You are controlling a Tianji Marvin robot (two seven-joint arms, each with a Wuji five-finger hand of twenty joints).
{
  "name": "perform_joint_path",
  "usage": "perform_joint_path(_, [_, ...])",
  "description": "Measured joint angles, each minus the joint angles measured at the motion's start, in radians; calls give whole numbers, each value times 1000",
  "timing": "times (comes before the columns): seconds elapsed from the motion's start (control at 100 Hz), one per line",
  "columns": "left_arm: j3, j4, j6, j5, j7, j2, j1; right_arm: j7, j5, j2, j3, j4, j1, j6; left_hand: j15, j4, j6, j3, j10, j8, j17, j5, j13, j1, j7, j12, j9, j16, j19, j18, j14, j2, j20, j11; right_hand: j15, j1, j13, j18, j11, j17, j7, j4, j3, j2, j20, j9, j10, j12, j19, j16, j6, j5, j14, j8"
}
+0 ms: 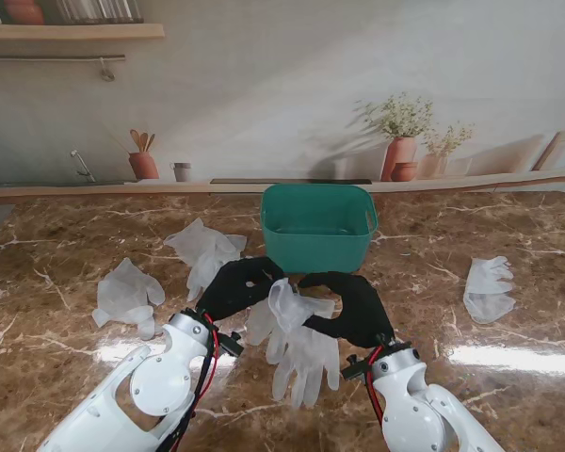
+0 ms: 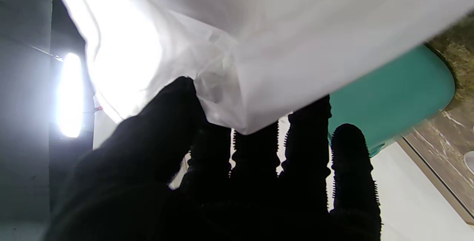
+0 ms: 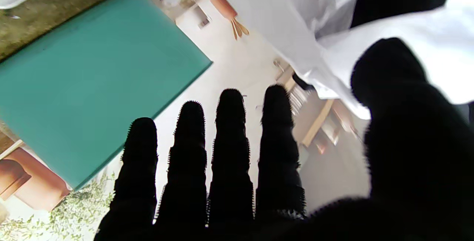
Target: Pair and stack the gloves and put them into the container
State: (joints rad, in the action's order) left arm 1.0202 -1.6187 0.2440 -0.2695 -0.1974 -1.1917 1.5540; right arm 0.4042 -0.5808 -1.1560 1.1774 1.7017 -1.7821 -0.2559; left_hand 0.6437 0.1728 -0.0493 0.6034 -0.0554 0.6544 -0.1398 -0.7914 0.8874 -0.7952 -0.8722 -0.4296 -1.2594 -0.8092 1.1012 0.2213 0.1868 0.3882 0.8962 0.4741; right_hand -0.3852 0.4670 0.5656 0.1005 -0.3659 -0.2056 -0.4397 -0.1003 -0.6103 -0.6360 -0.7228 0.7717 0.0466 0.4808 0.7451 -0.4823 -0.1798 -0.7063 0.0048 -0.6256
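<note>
**Both hands at the glove pair, just short of the bin**

Nearest to me, the pair of translucent white disposable gloves (image 1: pixel 297 344) hangs with its fingers drooping toward the brown marble table (image 1: pixel 66 320), cuffs lifted between the two hands. The black-gloved left hand (image 1: pixel 237 287) reaches in from the left, and its wrist view settles it: thumb and fingertips (image 2: pixel 177 100) pinch a fold of the white film, which fills most of that picture. The black-gloved right hand (image 1: pixel 353 306) curls in from the right. Its own camera shows four fingers (image 3: pixel 231 130) straight and close together, thumb beside the glove edge; whether it actually grips, I cannot tell. Both wrists angle inward, palms facing each other. Just beyond the hands stands the teal plastic container (image 1: pixel 318 226), open-topped. Off to the sides lie three loose white gloves: two on the left (image 1: pixel 127 294) (image 1: pixel 205 250), one far right (image 1: pixel 488 287).
</note>
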Motion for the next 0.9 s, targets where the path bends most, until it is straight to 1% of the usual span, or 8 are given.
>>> perform_joint_path(0.04, [2, -2, -3, 0, 9, 1, 0, 2, 11, -6, 2, -2, 0, -16, 0, 0, 0, 0, 0, 0, 0, 0, 0, 0, 0, 0, 0, 0, 0, 0, 0, 0, 0, 0, -20, 24, 24, 1, -7, -11, -202, -64, -149, -37, -1, 68, 9, 22, 18, 0, -88, -63, 0, 76])
perform_joint_path(0.09, [4, -5, -5, 0, 15, 3, 1, -7, 19, -12, 6, -1, -1, -26, 0, 0, 0, 0, 0, 0, 0, 0, 0, 0, -1, 0, 0, 0, 0, 0, 0, 0, 0, 0, -36, 24, 46, 1, -18, -23, -371, -122, -308, -49, -10, 125, 15, 34, 30, -10, -134, -147, -1, 170])
perform_joint_path(0.17, [9, -8, -6, -1, 26, 7, 3, -19, 50, -17, 12, 6, -6, -34, 0, 0, 0, 0, 0, -1, 0, 0, 0, 0, -10, 6, 0, 0, 0, 0, 0, 0, 0, 0, -62, 7, 79, 1, -36, -43, -458, -133, -401, -47, -24, 181, 20, 48, 63, -33, -145, -208, -4, 191])
perform_joint_path(0.3, [21, -15, -4, -2, 55, 13, 9, -42, 81, -19, 29, 30, -21, -34, 0, 0, -2, 0, 0, -25, 1, 0, 0, 0, -11, 6, 0, 0, 0, 6, 0, 0, 0, 5, -149, -2, 113, 1, -76, -74, -472, -145, -417, -21, -48, 230, 20, 97, 130, -76, -127, -221, -9, 172])
perform_joint_path(0.46, [39, -26, 1, -19, 67, 20, 23, -65, 147, -19, 44, 53, -36, -35, 0, 0, -79, -26, 8, -89, 23, -13, -12, 5, -8, -55, 21, -24, 0, 34, 5, 31, 0, 53, -354, 8, 245, 14, -163, -160, -484, -154, -422, 32, -87, 340, 19, 243, 294, -195, -44, -231, -11, 104])
perform_joint_path(0.51, [50, -33, 4, -32, 79, 23, 29, -78, 154, -20, 52, 64, -43, -36, 0, 0, -85, -27, 10, -113, 25, -44, -12, 4, 3, -86, 21, -35, 0, 36, 5, 52, 0, 75, -426, 8, 306, 34, -187, -200, -495, -154, -427, 36, -104, 379, 9, 246, 372, -223, -31, -233, -6, 102])
perform_joint_path(0.7, [87, -81, 25, -46, 157, 46, 64, -167, 140, -9, 89, 115, -82, -43, 2, 0, -83, -27, 10, -124, 26, -45, -12, 4, 3, -131, 21, -49, 0, 37, 6, 58, 0, 105, -581, 8, 413, 74, -256, -309, -508, -154, -431, 37, -128, 474, -10, 261, 589, -273, -3, -248, 13, 115])
perform_joint_path(0.9, [119, -131, 50, -28, 223, 68, 109, -219, 124, 12, 119, 168, -134, -57, 27, 0, -47, -12, 10, -124, 13, -45, -1, 4, 2, -141, 20, -51, 0, 37, 6, 62, 0, 106, -651, 8, 498, 77, -295, -388, -518, -155, -431, 36, -136, 540, -10, 271, 690, -295, 7, -254, 26, 138])
